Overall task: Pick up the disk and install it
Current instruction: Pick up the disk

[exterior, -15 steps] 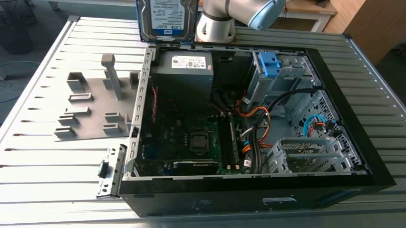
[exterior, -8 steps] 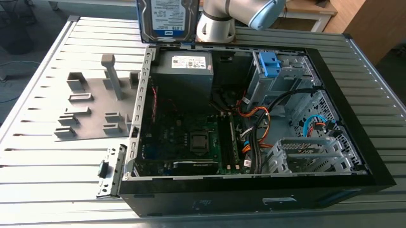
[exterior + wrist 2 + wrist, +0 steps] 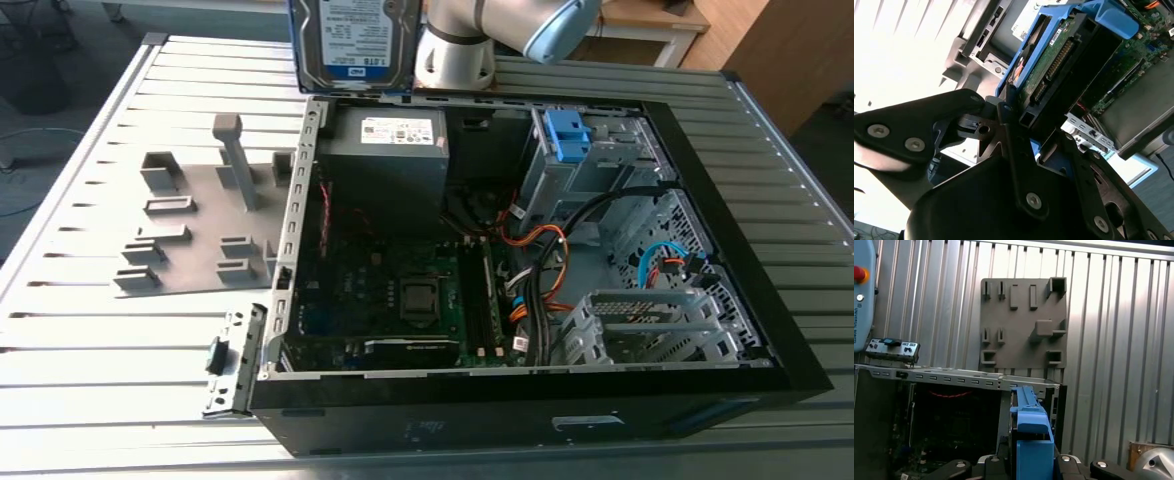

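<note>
Holding the disk up over the power-supply end of the computer case in the exterior view, label showing. Second wrist view: I see the gripper clamped on the disk's blue-framed edge, above the case. First wrist view: the blue frame stands between the fingers, just beside the case wall.

Blue-white label on disk, blue bracket; ribbed silver table.

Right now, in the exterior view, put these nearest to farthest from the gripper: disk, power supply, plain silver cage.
1. Disk: clamped in the gripper, above the case's rim.
2. Power supply: just below, inside the case.
3. Plain silver cage: opposite corner, exterior view's right.
</note>
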Robot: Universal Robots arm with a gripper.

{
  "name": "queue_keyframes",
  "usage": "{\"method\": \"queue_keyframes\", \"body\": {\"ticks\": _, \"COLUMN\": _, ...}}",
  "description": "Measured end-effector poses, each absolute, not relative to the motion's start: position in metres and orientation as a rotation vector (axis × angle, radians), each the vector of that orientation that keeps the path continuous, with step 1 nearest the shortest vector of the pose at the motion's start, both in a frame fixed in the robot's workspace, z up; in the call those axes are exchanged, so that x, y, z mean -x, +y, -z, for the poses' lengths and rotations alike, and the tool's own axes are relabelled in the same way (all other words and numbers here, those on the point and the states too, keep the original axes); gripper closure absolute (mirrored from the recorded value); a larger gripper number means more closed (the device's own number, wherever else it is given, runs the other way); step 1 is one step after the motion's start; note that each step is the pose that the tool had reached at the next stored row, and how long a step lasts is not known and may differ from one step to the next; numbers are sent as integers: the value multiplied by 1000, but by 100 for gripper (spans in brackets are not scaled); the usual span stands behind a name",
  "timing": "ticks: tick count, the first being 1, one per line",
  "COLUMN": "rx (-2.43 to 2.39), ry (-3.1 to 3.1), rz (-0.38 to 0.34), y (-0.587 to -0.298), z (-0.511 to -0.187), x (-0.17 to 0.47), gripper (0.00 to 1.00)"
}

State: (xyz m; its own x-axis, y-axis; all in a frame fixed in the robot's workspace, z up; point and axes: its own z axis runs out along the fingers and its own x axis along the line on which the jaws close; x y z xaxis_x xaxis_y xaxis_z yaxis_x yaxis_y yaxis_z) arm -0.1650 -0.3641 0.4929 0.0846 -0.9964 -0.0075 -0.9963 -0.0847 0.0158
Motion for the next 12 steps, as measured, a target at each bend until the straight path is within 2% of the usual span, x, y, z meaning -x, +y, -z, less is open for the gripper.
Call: {"method": "queue_keyframes", "body": {"ticks": 12, "rx": -2309, "ry": -2121, "rz": 25, "y": -372, "z": -492, "x": 162, "gripper": 63}}
